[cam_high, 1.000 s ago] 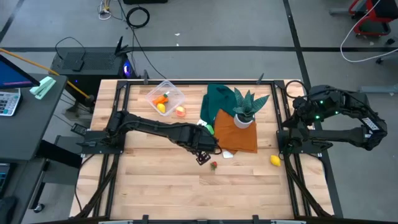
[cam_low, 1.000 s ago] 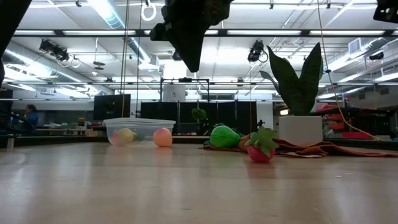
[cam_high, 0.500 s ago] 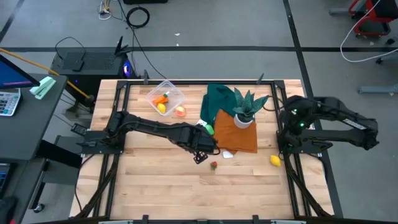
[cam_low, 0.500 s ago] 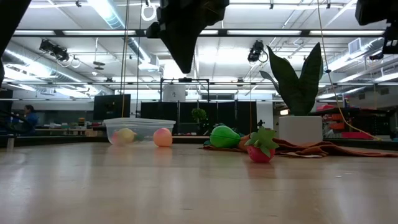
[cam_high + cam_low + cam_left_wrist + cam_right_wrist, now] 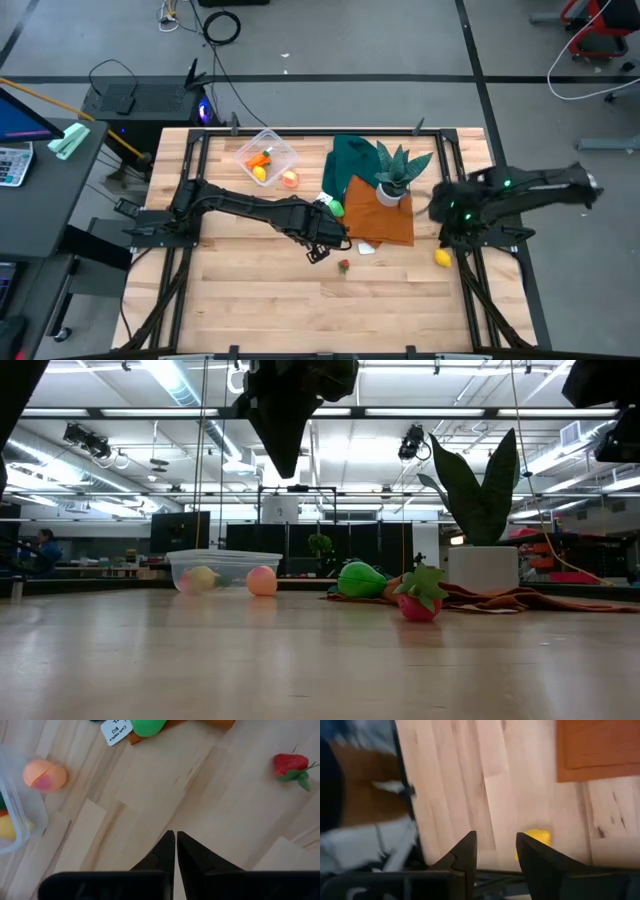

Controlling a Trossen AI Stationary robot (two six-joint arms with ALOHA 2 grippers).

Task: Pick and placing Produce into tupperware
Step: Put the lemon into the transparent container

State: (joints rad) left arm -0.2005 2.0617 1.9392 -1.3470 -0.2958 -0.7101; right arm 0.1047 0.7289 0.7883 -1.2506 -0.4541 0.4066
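1. Your left gripper (image 5: 175,836) is hovering over the tabletop (image 5: 270,300) with its fingers (image 5: 165,849) clenched together, grasping nothing.
2. Your right gripper (image 5: 496,840) is hanging with its fingers (image 5: 466,851) parted and released, just above a yellow piece (image 5: 536,838) near the tabletop's right edge.
3. A red strawberry (image 5: 343,265) is lying just beside your left gripper.
4. A green piece (image 5: 334,207) is sitting by the orange cloth (image 5: 385,215).
5. The tupperware (image 5: 268,156) is resting at the far side, holding a carrot (image 5: 259,159) and another yellow piece (image 5: 259,174); the peach (image 5: 290,179) is lying just outside it.
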